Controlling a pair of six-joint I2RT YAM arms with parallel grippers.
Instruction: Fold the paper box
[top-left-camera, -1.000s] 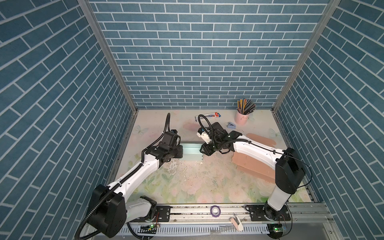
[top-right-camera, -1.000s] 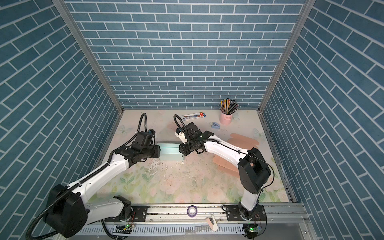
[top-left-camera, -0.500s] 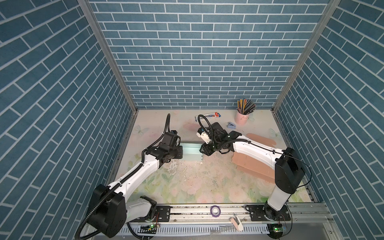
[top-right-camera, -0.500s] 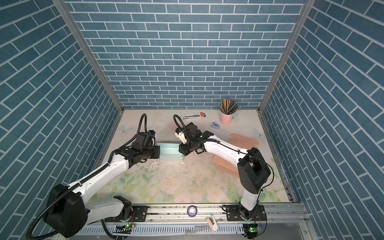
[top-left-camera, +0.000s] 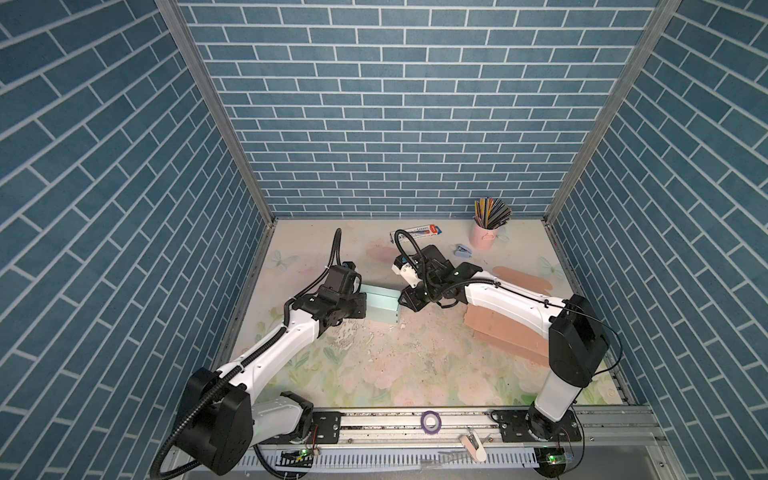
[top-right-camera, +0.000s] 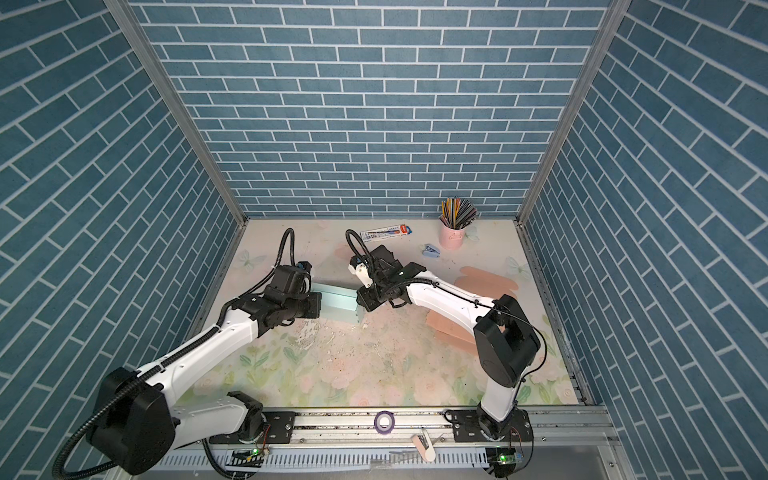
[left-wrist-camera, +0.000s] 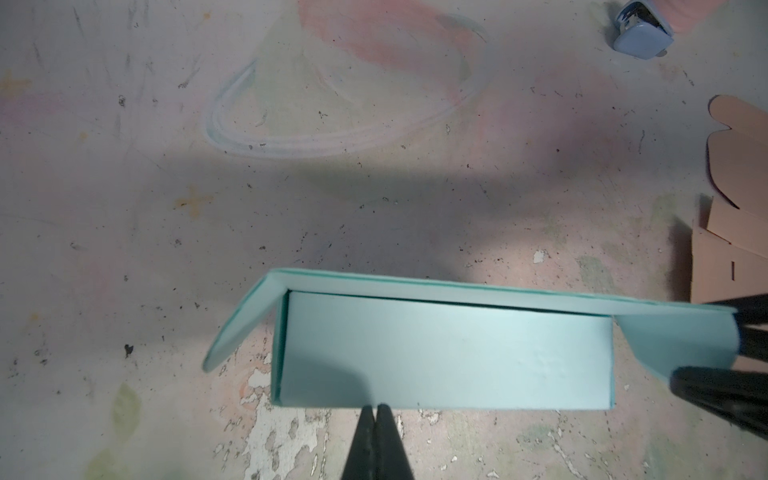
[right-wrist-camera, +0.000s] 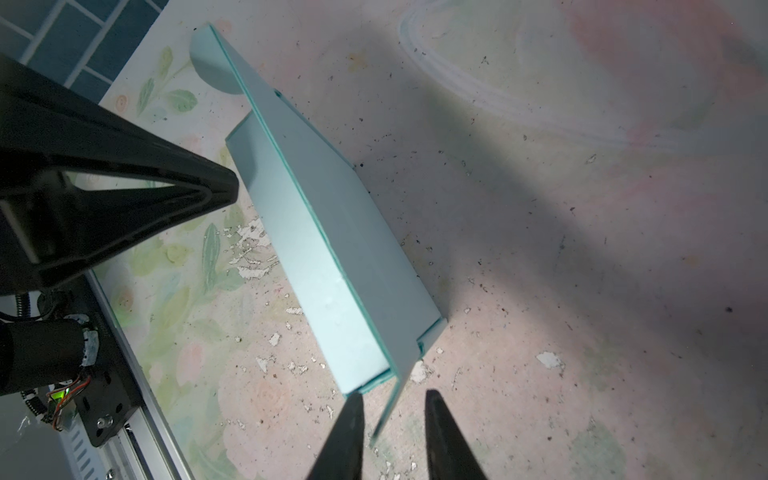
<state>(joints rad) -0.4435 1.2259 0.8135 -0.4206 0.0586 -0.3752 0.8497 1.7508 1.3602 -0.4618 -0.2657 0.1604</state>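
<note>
Teal paper box (top-left-camera: 380, 305) sits on the floral surface (top-left-camera: 415, 365), left of middle and toward the back. It is directly between the two hands in both top views.

Left hand (left-wrist-camera: 376, 409): tips pressed together with nothing between them. They sit right at the bottom edge of the box's long wall, left of the middle of it. From above, the left hand is against the side of the box that faces its own arm.

Right hand (right-wrist-camera: 392, 401): fingers apart, one on each side of the lid's end flap (left-wrist-camera: 702, 345). The flap edge runs down between them with a gap showing on both sides, so it is not pinched. From above, this hand is at the box's right corner, just beside it.

Lid (left-wrist-camera: 498, 297) is lowered over the box body but not seated. A thin dark gap shows between it and the long wall. The opposite end flap (left-wrist-camera: 237, 328) splays outward, clear of the box wall and not tucked.

Flat tan cardboard (top-left-camera: 503, 332) lies on the right, partly under the right arm and well apart from the box. Pink cup (top-left-camera: 482, 237) full of pencils stands at the back right, with a small blue clip-like thing (top-left-camera: 462, 249) just beside it. Purple tape roll (top-left-camera: 430, 422) lies on the front rail.
</note>
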